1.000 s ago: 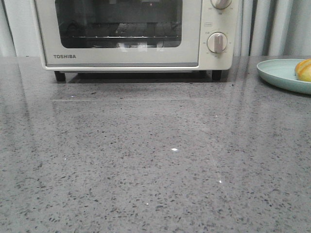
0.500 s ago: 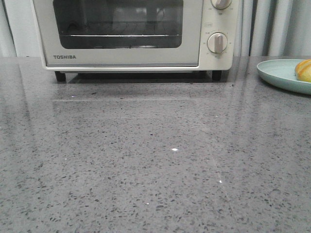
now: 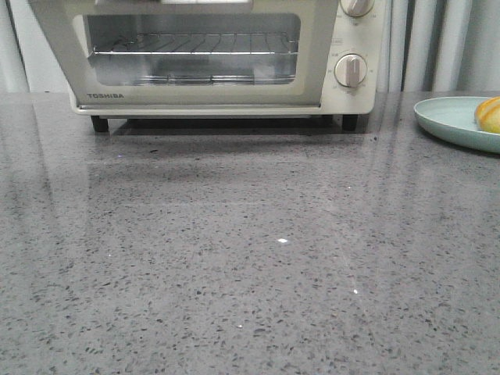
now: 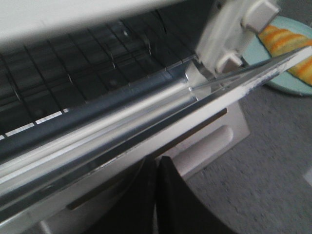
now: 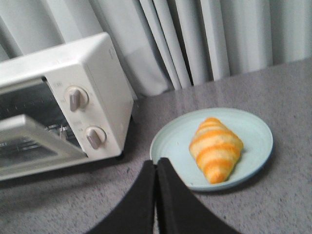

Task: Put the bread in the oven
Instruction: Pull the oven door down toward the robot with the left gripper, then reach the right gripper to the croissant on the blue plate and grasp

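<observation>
The cream-white oven (image 3: 355, 94) stands at the back of the counter with its glass door (image 3: 195, 55) tilted partly open, showing the wire rack (image 3: 195, 43). The striped golden bread (image 5: 216, 148) lies on a pale green plate (image 5: 170, 141) to the oven's right, at the frame edge in the front view (image 3: 488, 113). My left gripper (image 4: 156, 162) is shut, its tips against the door's top edge beside the handle (image 4: 207, 146). My right gripper (image 5: 156, 163) is shut and empty, hovering over the counter just short of the plate. Neither gripper shows in the front view.
Two round knobs (image 5: 80, 97) sit on the oven's right panel. Grey curtains (image 5: 195, 39) hang behind the counter. The speckled grey counter (image 3: 250, 250) stretches in front of the oven.
The oven door has swung from shut to partly open, tilting outward at its top. The rack inside now shows clearly. The bread and plate have not moved.
</observation>
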